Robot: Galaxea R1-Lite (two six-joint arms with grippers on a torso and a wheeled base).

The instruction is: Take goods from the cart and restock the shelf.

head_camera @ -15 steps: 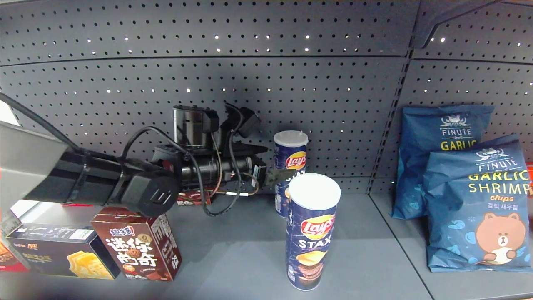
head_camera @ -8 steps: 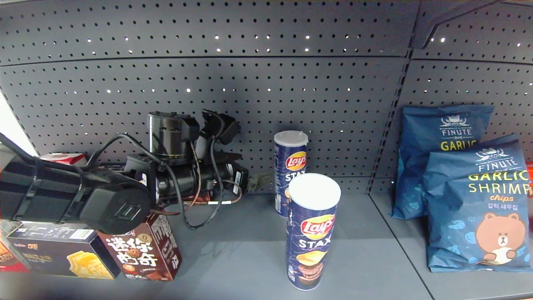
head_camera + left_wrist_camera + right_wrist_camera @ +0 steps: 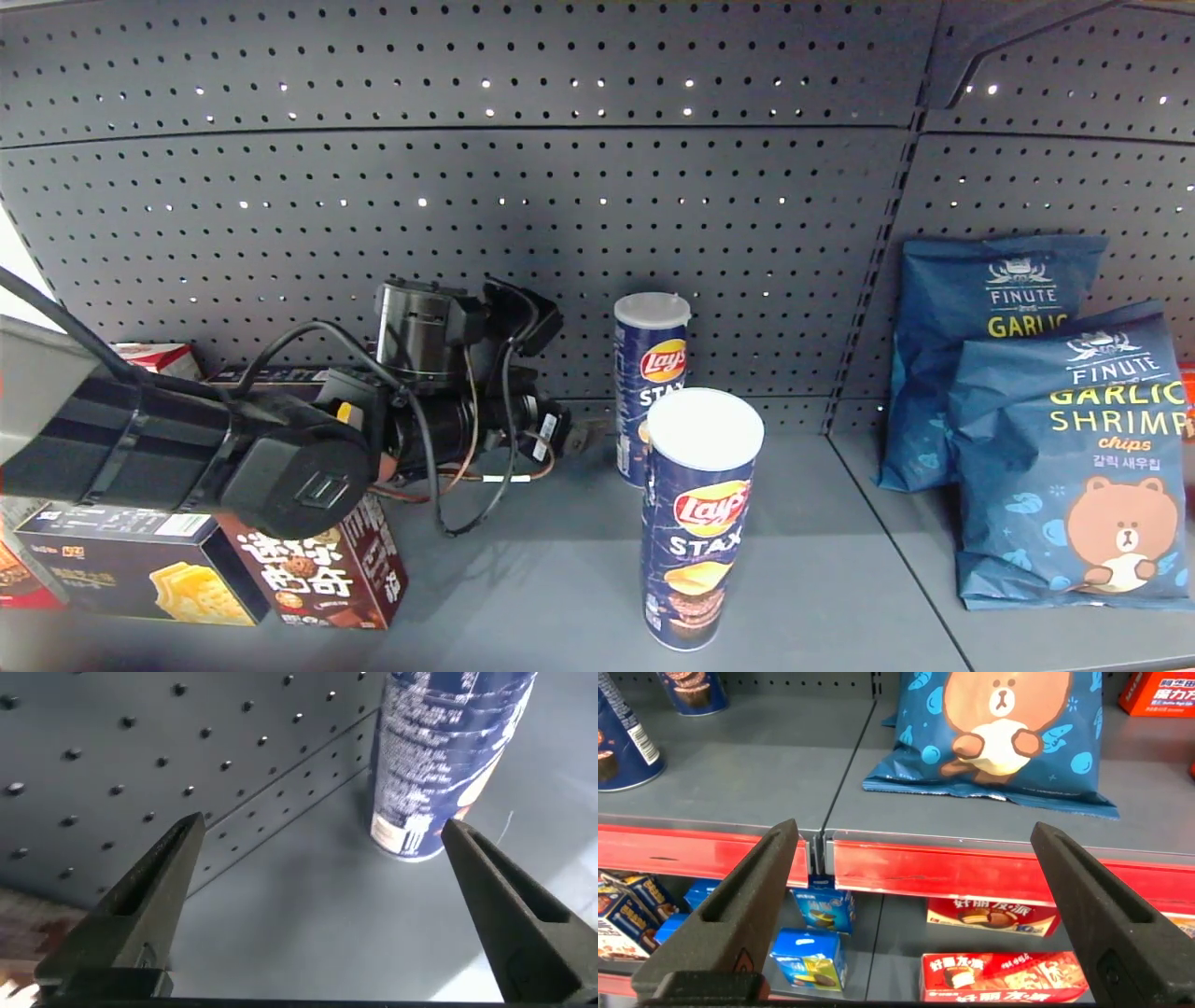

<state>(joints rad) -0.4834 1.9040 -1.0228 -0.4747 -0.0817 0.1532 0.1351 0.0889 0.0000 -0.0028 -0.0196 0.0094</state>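
Left tool (image 3: 322, 826) wide open, empty (right tool (image 3: 915, 829) likewise); rear can (image 3: 651, 373) of 2 just ahead; brown box (image 3: 327, 579) under arm (image 3: 140, 448).

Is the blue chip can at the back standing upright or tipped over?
Upright. The rear blue cylindrical chip can stands on its base on the grey metal shelf, pale lid on top.

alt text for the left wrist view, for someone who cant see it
The left gripper is open and empty, its dark fingers spread wide. Beyond them a blue chip can stands upright on the grey shelf, close to the perforated back panel.
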